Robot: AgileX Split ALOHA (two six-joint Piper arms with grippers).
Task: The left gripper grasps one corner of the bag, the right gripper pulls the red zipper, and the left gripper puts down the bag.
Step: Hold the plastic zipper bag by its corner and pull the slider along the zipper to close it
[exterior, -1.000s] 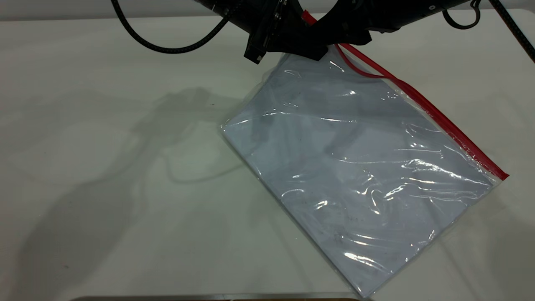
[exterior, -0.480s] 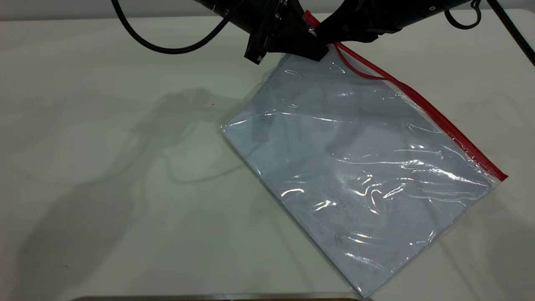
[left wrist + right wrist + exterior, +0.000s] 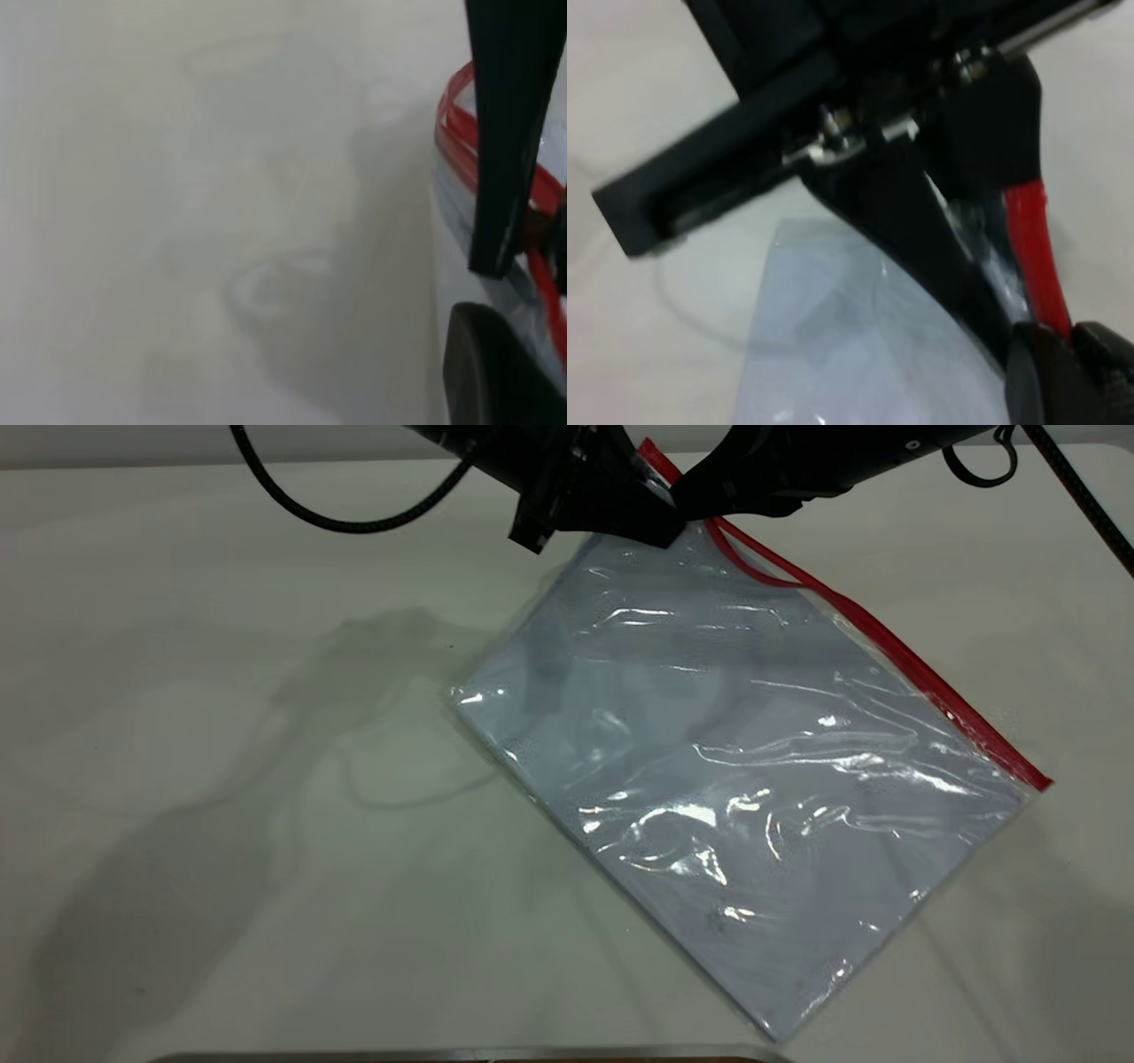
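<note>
Two black arms reach in from the far edge and meet. The left claw (image 3: 660,524) is clenched on the bag's (image 3: 735,779) far corner (image 3: 671,514), lifting it. The right claw (image 3: 695,505), just beside it, is clenched on the red zipper (image 3: 895,655) there. The bag slopes down toward the near right onto a plain white surface (image 3: 221,824).

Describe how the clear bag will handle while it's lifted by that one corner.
The bag will probably flop and sag: its film is wrinkled, and only the corner in the left gripper is raised. The glossy plastic looks slippery. The paper sheets inside likely stiffen it slightly, keeping the body fairly flat. The right gripper sits at the red zipper.
</note>
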